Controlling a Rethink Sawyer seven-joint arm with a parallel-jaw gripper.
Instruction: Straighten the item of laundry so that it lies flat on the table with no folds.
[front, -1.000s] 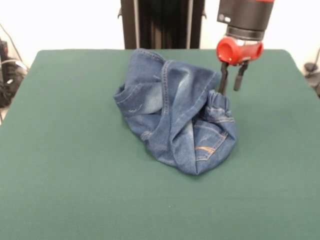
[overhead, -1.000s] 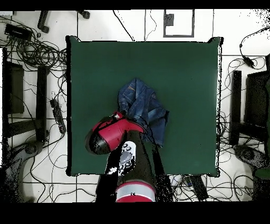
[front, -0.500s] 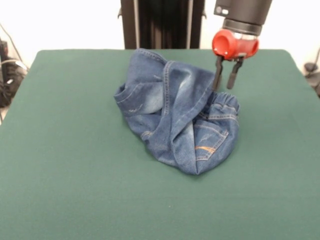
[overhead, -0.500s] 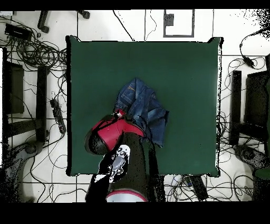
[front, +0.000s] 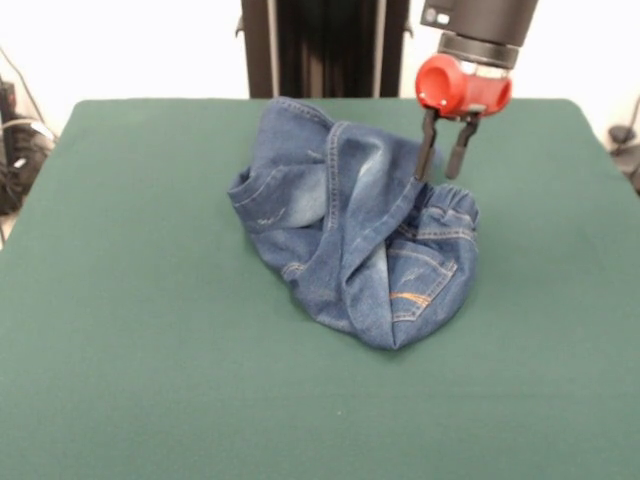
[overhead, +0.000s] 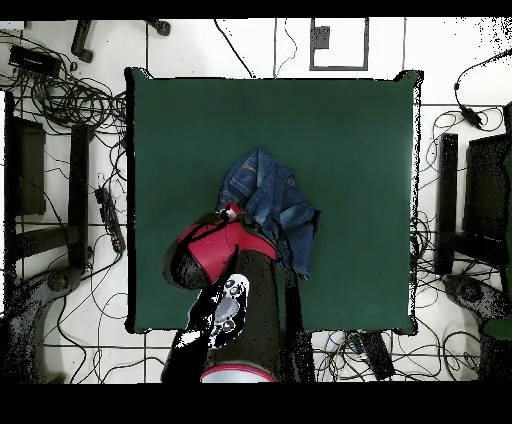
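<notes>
The small blue denim jeans (front: 350, 230) lie crumpled in a folded heap on the dark green table (front: 150, 350), a little right of centre. The gathered waistband (front: 447, 208) and an orange-stitched pocket (front: 415, 285) face up on the right side. My gripper (front: 437, 175) hangs just above the far edge of the waistband. Its two black fingers (front: 426, 150) are apart with nothing between them. In the overhead view the red wrist (overhead: 215, 250) covers the gripper's tips beside the jeans (overhead: 275, 200) on the table (overhead: 350, 130).
The robot's black pedestal (front: 325, 45) stands behind the table's far edge. Cables and dark equipment (overhead: 60, 150) lie on the floor around the table in the overhead view.
My gripper has risen a little and shifted left along the waistband. The bunched waistband has spread out a little on the heap.
</notes>
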